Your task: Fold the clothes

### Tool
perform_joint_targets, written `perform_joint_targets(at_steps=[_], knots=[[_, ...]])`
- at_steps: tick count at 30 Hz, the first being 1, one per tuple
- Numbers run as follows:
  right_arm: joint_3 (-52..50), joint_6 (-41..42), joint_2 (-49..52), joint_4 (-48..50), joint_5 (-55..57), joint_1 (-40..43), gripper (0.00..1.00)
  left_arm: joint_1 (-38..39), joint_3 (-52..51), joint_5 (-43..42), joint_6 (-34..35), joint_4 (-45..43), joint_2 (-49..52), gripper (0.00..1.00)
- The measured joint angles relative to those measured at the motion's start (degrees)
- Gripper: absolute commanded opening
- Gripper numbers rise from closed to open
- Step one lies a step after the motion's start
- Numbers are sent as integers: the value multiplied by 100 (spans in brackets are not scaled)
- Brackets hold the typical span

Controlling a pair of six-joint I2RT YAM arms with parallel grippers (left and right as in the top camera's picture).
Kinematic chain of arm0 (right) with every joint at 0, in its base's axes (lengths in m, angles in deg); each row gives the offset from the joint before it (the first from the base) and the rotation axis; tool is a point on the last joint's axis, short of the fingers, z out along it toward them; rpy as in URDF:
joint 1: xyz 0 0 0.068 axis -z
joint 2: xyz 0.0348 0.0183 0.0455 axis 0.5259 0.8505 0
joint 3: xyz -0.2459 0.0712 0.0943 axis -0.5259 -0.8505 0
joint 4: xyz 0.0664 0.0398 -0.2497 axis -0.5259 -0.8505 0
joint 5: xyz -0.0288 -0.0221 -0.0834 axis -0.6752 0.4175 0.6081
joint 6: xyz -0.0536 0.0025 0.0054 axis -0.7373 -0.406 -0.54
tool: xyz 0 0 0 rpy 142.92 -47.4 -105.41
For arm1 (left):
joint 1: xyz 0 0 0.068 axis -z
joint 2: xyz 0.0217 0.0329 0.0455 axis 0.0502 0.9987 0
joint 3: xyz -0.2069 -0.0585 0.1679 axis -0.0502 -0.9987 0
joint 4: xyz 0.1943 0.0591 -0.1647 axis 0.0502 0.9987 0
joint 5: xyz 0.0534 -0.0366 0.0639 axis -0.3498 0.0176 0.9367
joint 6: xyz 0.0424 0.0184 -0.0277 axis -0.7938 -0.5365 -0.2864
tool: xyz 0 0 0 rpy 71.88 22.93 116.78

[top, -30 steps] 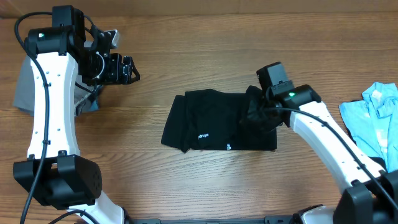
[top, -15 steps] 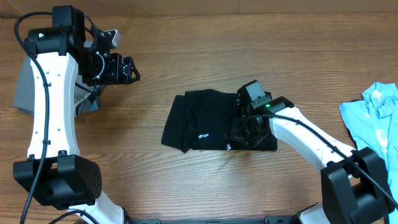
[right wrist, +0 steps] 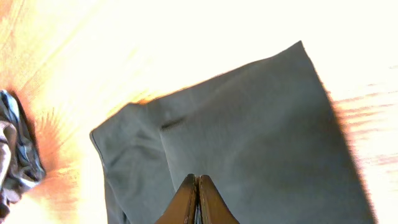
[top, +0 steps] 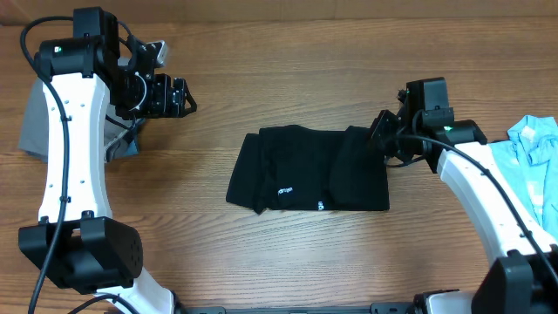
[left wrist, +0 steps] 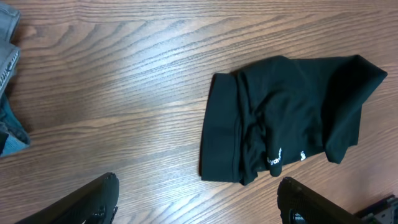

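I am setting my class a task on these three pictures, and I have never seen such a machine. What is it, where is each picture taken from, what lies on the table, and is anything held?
These are two robot arms at a wooden table, each ending in two fingers for grasping. One picture looks down from above. The other two come from small cameras on the wrists, so each shows its own fingers at the bottom edge. In the middle lies a black shirt, partly folded. A grey garment lies at one edge by the left arm, and a light-blue one at the other. The left fingers are spread wide. The right fingers are pressed together by the shirt's edge. Neither holds anything.
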Motion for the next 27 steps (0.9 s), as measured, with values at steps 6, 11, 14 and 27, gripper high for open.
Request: perform_joint_targets(at_steps=[6,11,14,27], knots=[[-125,568,1073,1259,-85,-450,4,0,0,-2,0,-11,0,84],[-131,885,2194,2063,-361,-1012,4,0,0,0,0,11,0,84],[-122,914,2291,2159,-442,-1143,4,0,0,0,0,39,0,84],[-136,15,170,-101,-741,-540,4,0,0,0,0,33,0,90]])
